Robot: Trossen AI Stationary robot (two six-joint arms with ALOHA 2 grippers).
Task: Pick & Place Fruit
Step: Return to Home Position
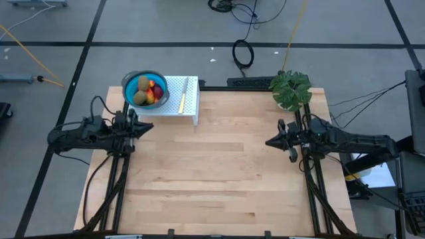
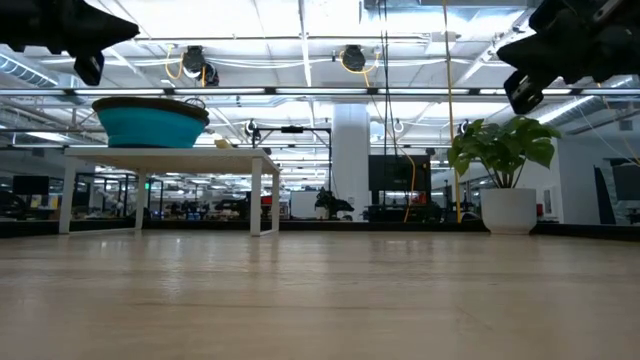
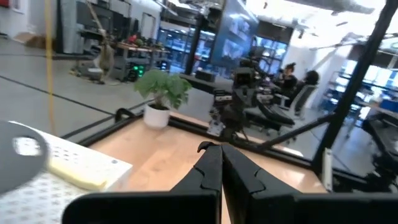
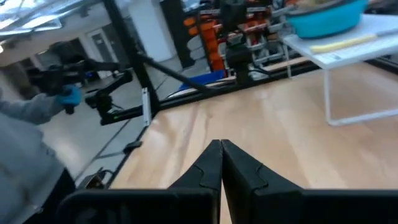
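Toy fruit (image 1: 150, 93) piled in the blue bowl (image 1: 130, 81) on the shelf (image 1: 191, 106): light, rigid, probably slick, best pinched across the middle; left claw (image 1: 150, 126) and right claw (image 1: 268, 142) hover pressed together, empty

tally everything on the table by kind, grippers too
blue strainer bowl of toy fruit: 1
white perforated shelf: 1
pale yellow butter knife: 1
leafy green potted plant: 1
dark grippers, left gripper and right gripper, both shut: 2
total: 6
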